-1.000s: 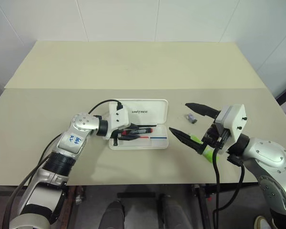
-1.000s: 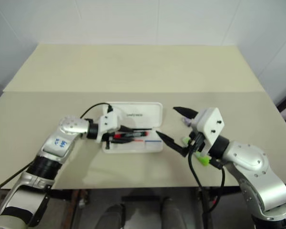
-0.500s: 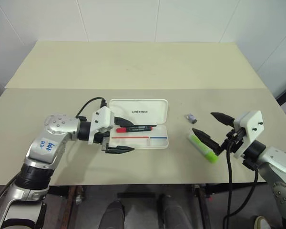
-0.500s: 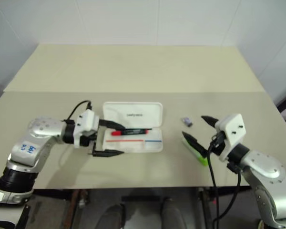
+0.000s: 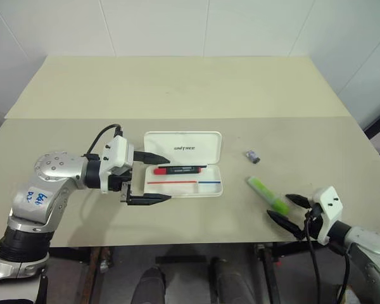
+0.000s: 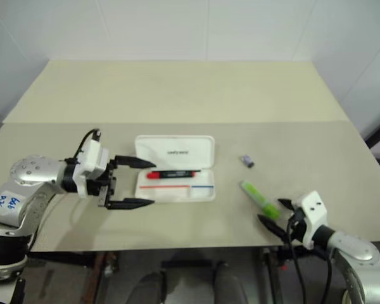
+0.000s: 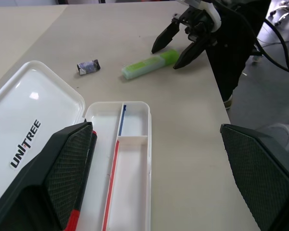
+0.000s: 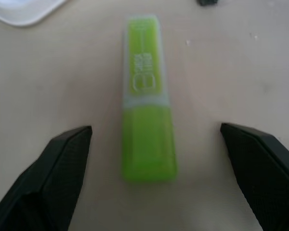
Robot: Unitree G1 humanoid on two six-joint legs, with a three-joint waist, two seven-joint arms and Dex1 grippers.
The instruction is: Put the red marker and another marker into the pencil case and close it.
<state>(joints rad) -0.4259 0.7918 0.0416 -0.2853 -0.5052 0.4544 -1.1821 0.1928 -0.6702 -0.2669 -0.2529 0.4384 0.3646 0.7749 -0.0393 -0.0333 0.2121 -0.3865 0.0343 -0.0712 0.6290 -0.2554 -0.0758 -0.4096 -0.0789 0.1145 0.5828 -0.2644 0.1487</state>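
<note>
Case: (image 5: pixel 183 163) lies open mid-desk, lid flat toward the far side, red marker (image 5: pixel 176 170) inside the tray.
Left claw: (image 5: pixel 147 177) fingers wide apart, empty, just beside the case's left end.
Right claw: (image 5: pixel 289 212) fingers spread, empty, at the desk's (image 5: pixel 177 88) near edge, straddling the green marker's (image 5: pixel 268 194) end without touching.
Small dark object: (image 5: pixel 252 156) beyond the green marker.
Surface: beige; far half bare; white walls behind.

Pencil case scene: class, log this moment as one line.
pencil case: open | red marker: inside | green marker: on table | left gripper: open | right gripper: open
</note>
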